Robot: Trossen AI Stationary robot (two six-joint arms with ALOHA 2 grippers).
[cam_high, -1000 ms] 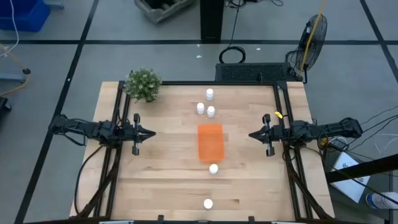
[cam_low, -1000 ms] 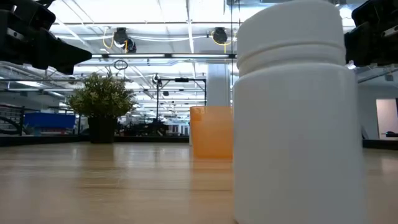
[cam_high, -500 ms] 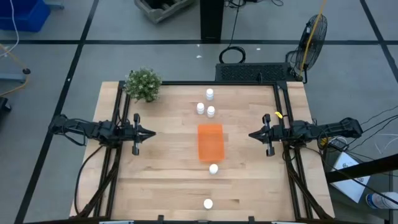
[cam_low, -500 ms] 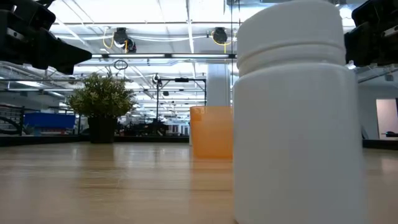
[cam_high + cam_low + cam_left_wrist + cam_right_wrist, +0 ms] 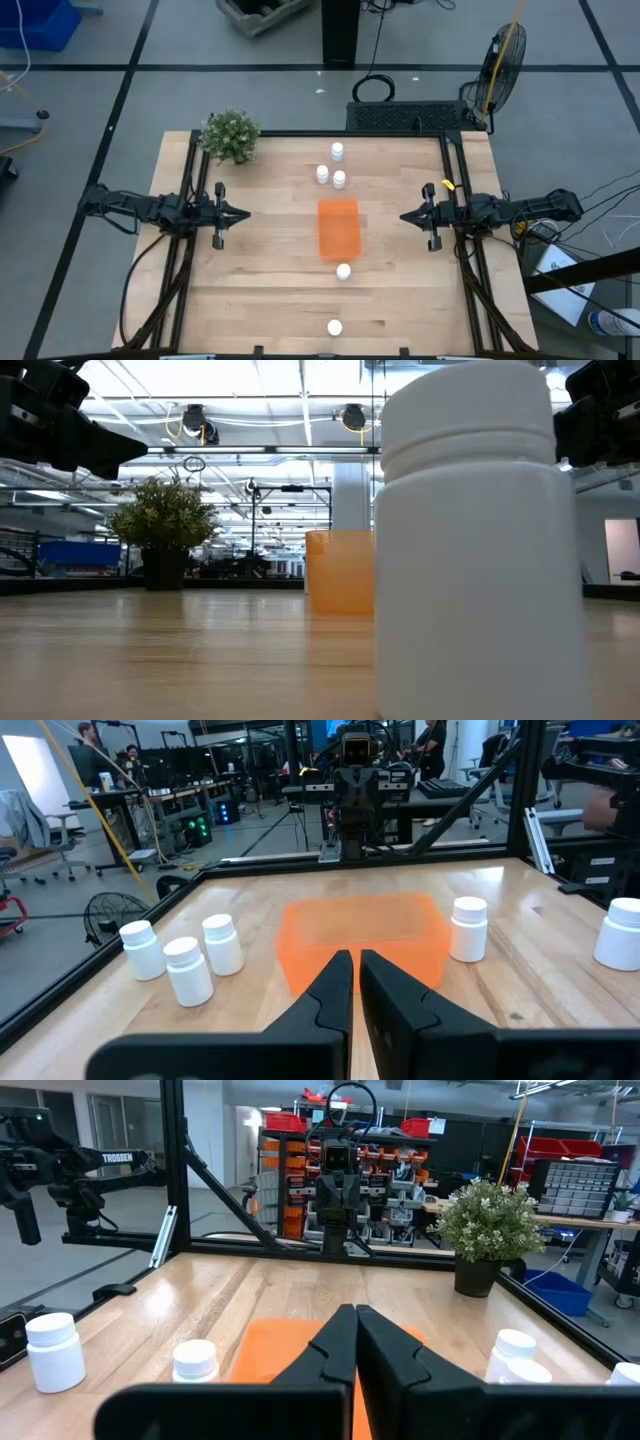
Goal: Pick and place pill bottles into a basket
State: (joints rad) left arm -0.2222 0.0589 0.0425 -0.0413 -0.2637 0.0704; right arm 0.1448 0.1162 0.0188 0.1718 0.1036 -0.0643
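High view: the orange basket (image 5: 338, 229), a shallow plastic rectangle, sits mid-table on pale wood planking. Three pill bottles (image 5: 338, 179) cluster toward its 12 o'clock; one bottle (image 5: 343, 271) stands just beside its 6 o'clock edge, another (image 5: 334, 327) farther toward 6. Left gripper (image 5: 243, 214) waits at 9 o'clock, right gripper (image 5: 404, 216) at 3, both empty.

Low view: a smooth white cylindrical bottle (image 5: 478, 540) with a ribbed-step cap fills the foreground; a bushy potted plant (image 5: 165, 528) stands behind.

Left wrist view: its jaws lie pressed together.

Right wrist view: jaws likewise together.

Likely risks: the clustered bottles may topple if one is nudged, and a slick round body could slip from a grip placed off-centre.
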